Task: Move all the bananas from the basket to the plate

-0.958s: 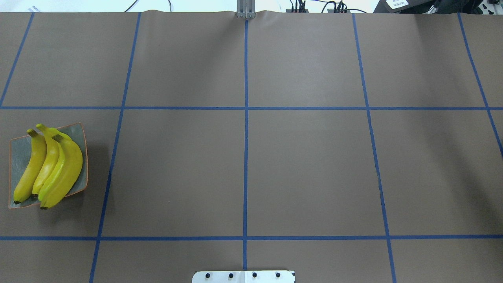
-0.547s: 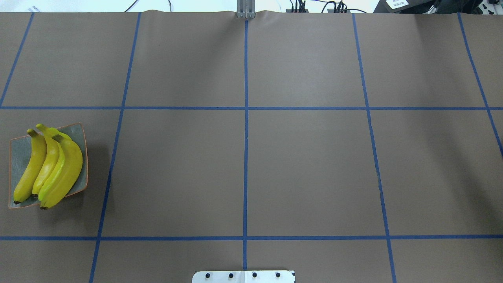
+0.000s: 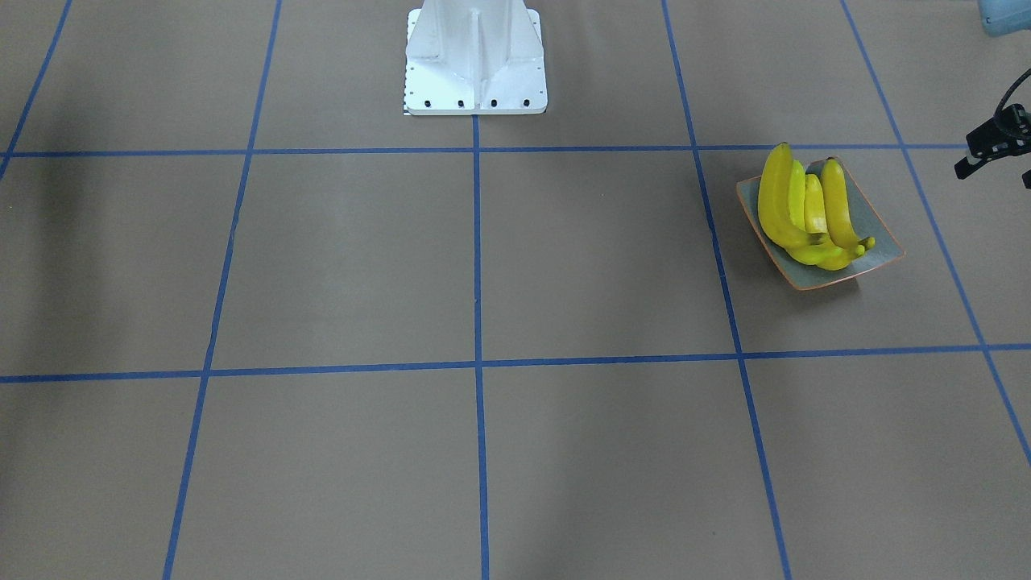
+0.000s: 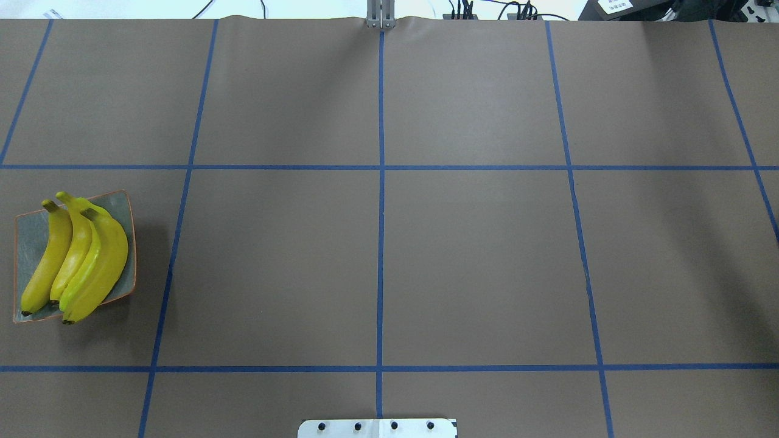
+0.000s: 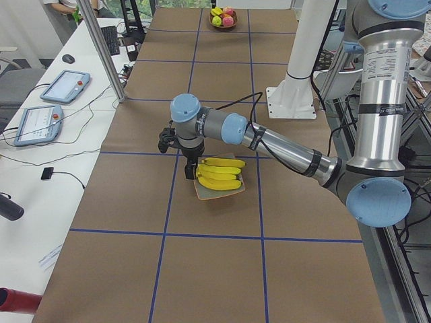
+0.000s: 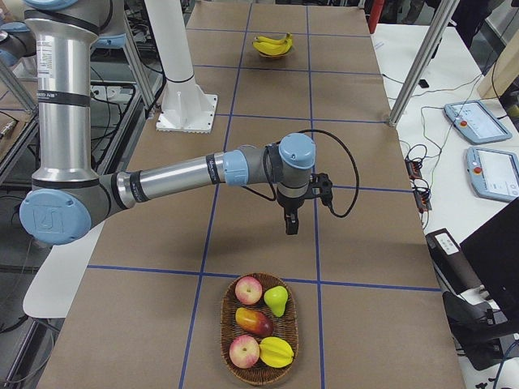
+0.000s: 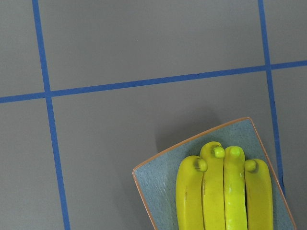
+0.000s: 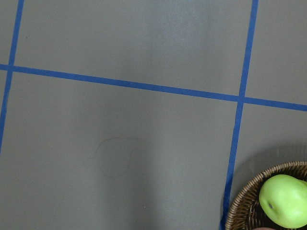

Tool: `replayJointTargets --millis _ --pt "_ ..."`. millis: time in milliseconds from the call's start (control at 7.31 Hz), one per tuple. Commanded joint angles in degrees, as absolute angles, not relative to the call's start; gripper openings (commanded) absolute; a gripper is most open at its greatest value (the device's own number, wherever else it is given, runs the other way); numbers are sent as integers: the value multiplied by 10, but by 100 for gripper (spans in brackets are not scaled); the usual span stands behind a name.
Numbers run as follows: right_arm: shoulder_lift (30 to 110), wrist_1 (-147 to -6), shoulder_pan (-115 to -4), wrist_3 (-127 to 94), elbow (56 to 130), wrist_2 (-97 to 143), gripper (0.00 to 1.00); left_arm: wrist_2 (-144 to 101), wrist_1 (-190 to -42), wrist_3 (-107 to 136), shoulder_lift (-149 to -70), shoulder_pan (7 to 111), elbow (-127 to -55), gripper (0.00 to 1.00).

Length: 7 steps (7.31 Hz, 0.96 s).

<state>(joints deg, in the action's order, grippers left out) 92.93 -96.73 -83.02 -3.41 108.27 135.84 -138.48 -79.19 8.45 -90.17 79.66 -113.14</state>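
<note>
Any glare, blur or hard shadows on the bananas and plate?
Overhead exterior: bananas sharp, evenly lit; the plate throws a soft shadow to its right. Left wrist: crisp, small highlights on the stem ends, no washout. Front-facing: faint broad shadow band on the table at the view's left.

Counted: four bananas [image 4: 91, 261] on one plate [image 4: 30, 243], five fruits in one basket [image 8: 240, 208].
Seen from overhead, the single plate sat at 9 o'clock on the table [image 4: 475, 261], its four bananas side by side. From the right end, the basket held two apples [image 6: 248, 289] at 11 and 7 o'clock, one pear [image 6: 276, 301] at 1 o'clock, one yellow fruit [image 6: 276, 352] at 5 o'clock and one red-orange fruit [image 6: 254, 321] in the middle. Two tablets [image 5: 65, 86] lay beside the table.
</note>
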Motion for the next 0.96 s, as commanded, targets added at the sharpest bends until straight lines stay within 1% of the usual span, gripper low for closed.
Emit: replayJointTargets --millis 0,274,821 --pt "929 -968 -831 -35 1081 1366 100 -1386 -792 86 -901 811 -1131 100" --pt "927 -966 -830 -34 1071 1361 100 -1388 -794 86 -903 817 -1134 100" --pt "927 -966 -830 -36 1072 1361 100 -1348 -791 85 -880 815 -1136 100"
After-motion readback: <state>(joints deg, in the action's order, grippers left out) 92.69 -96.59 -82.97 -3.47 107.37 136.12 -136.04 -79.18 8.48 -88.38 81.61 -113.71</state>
